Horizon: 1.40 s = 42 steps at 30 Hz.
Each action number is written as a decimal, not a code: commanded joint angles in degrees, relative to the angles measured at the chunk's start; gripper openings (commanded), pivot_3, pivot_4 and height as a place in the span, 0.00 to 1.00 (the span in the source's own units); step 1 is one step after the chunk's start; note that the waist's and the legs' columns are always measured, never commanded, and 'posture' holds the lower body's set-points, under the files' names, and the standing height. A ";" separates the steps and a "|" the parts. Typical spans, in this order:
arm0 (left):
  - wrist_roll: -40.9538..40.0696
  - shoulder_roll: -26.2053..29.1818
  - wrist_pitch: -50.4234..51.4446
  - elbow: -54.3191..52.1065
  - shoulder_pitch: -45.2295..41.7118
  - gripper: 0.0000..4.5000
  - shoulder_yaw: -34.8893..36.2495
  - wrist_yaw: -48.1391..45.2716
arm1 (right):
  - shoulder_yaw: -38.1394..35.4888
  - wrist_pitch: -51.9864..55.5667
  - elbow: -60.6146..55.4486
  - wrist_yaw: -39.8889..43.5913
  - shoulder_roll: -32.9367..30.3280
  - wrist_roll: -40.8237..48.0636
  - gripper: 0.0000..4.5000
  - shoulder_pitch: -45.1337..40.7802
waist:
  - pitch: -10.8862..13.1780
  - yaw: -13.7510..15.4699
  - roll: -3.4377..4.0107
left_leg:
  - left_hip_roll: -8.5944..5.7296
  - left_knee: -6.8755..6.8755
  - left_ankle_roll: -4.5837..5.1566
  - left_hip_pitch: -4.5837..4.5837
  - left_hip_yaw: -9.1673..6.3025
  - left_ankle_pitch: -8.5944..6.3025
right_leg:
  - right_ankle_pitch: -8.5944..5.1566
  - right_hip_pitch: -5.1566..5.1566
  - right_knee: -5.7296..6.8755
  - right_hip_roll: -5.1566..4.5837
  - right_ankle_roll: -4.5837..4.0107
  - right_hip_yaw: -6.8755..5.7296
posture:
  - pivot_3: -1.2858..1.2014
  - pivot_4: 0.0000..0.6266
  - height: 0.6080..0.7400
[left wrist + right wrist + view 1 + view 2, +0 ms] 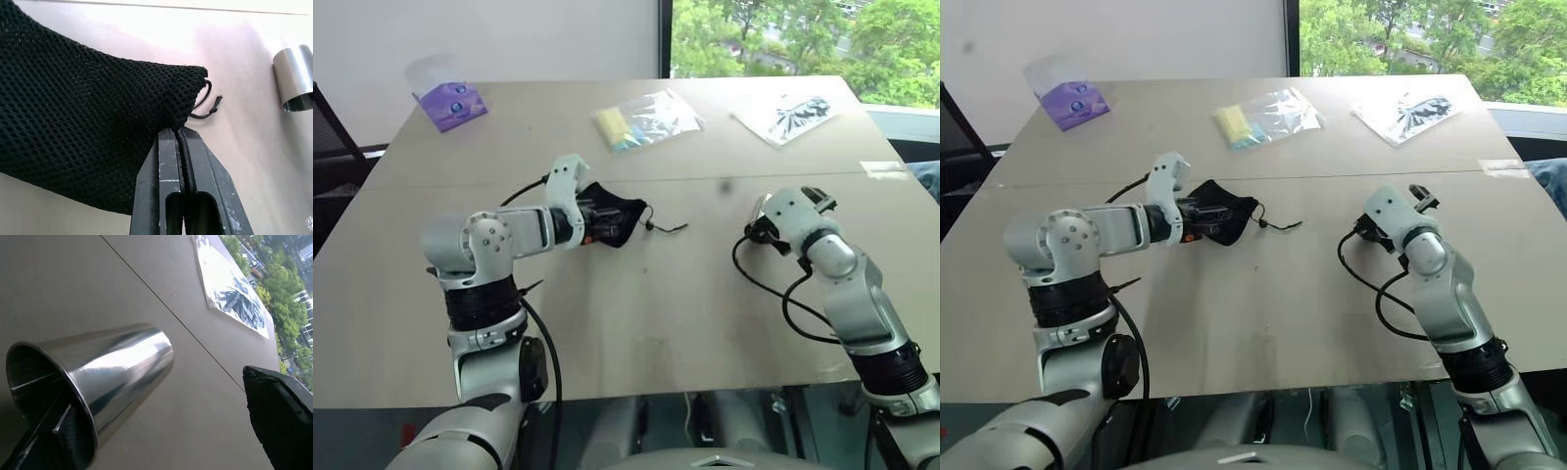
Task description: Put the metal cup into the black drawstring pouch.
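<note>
The black drawstring pouch [619, 217], made of mesh fabric, sits at the middle of the table with its thin cord [668, 229] trailing to the right. My left gripper [177, 131] is shut on the pouch's edge near the corner where the cord comes out. The metal cup [105, 367] lies on its side on the table at the right, open end toward my right wrist; it is also in the left wrist view as the cup [295, 78]. My right gripper [156, 406] is open, one finger reaching into the cup's mouth and the other finger [281, 416] well off to its side.
Along the table's far side lie a clear bag with a purple item [450, 101], one with a yellow item [641, 122] and one with a black item [785, 116]. A black cable [773, 289] loops beside my right arm. The table's front edge [656, 392] is close to me.
</note>
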 commanded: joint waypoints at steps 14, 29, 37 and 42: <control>-0.20 -0.01 -0.57 -2.80 -1.14 0.00 0.27 0.37 | 1.56 -4.36 0.00 0.52 -1.45 -2.97 0.17 -0.46 | 0.00 -0.01 0.00 | 0.00 0.00 0.00 0.00 0.00 0.00 | 0.00 0.00 -0.01 0.00 0.00 0.00 | 0.52 0.24 1.00; -0.63 -0.98 -0.24 -2.68 -2.12 0.00 2.77 0.76 | -6.79 -7.87 -6.66 9.16 2.15 12.02 0.02 -0.84 | 0.00 -0.12 0.00 | 0.00 -0.01 -0.01 0.00 0.00 0.00 | 0.00 0.00 -0.01 0.00 0.00 0.00 | 0.52 0.24 1.00; -0.20 -0.97 0.09 -0.51 -3.40 0.00 5.77 1.12 | -10.20 -1.26 -13.54 16.33 13.08 33.32 0.02 -3.45 | 0.00 -0.04 0.01 | 0.01 -0.03 -0.02 0.00 -0.07 0.01 | 0.00 0.01 -0.04 0.00 0.00 -0.05 | 0.52 0.24 1.00; -1.95 -0.81 0.51 -0.94 -2.59 0.00 10.10 1.24 | -7.71 -5.51 -8.66 17.50 18.32 39.34 0.02 -2.30 | 0.00 -0.18 0.01 | -0.01 -0.04 -0.02 0.00 -0.11 0.01 | 0.00 0.00 -0.05 -0.01 0.00 -0.09 | 0.52 0.24 1.00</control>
